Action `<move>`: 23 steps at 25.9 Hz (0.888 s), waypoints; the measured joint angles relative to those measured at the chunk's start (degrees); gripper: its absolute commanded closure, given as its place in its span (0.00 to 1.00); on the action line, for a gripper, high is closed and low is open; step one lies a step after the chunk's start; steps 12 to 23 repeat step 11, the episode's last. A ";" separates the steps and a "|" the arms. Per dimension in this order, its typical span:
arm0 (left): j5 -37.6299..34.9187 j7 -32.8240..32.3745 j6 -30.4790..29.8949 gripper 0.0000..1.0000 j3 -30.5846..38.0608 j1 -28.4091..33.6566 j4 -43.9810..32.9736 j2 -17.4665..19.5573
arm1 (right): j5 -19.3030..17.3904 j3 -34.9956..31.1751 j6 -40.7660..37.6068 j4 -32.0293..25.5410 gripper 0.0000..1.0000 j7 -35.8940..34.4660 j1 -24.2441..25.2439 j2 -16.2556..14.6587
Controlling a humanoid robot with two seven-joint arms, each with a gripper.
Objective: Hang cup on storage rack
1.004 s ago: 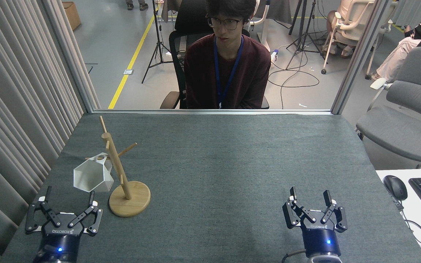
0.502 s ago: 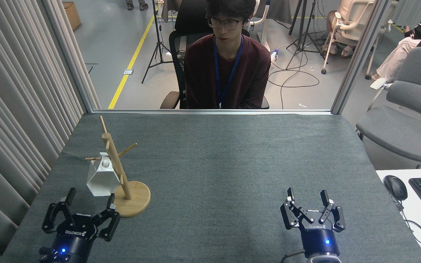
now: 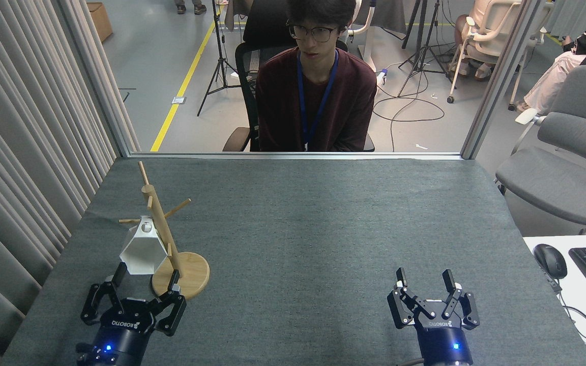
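Cup (image 3: 143, 251) hangs on storage rack (image 3: 163, 231).

A white cup (image 3: 143, 250), a pale wooden storage rack (image 3: 171, 244), a grey-green table cloth (image 3: 313, 229).

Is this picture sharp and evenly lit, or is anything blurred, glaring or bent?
Head view: even, soft light with faint shadows; the cup, storage rack and both grippers, left and right, look sharp. No glare on the table. The curtain folds at left splay outward, suggesting wide-angle distortion.
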 measured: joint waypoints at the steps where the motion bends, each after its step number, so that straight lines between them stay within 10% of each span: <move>1: -0.02 0.00 0.50 0.01 -0.49 0.02 0.01 0.01 | 0.04 0.00 -0.02 -0.96 0.02 0.04 0.83 0.03; 23: -0.14 0.63 4.55 0.01 -4.46 0.57 0.17 0.12 | 1.45 -0.03 0.26 -4.51 0.02 0.17 5.46 -0.27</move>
